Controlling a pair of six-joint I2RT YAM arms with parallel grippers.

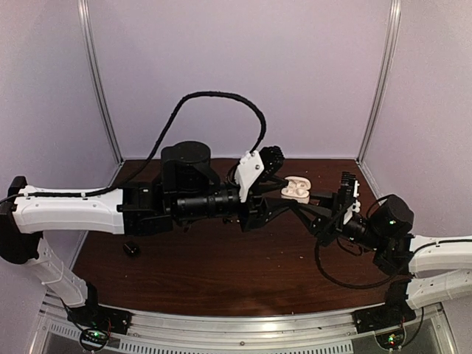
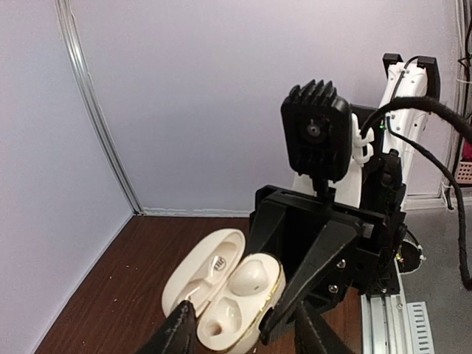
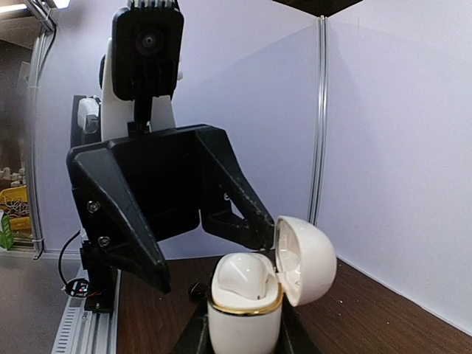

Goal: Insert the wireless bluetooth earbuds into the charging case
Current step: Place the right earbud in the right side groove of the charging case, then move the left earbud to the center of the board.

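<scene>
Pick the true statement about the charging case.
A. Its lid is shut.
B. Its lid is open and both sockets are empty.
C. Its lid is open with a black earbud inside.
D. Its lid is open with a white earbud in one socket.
D: the left wrist view shows the charging case with its lid swung open, a white earbud seated in one socket and the socket beside it empty.

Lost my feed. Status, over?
Right gripper shut on case, lid open. Left gripper open beside it. One white earbud seated, other slot empty. Nothing in the way.
</scene>
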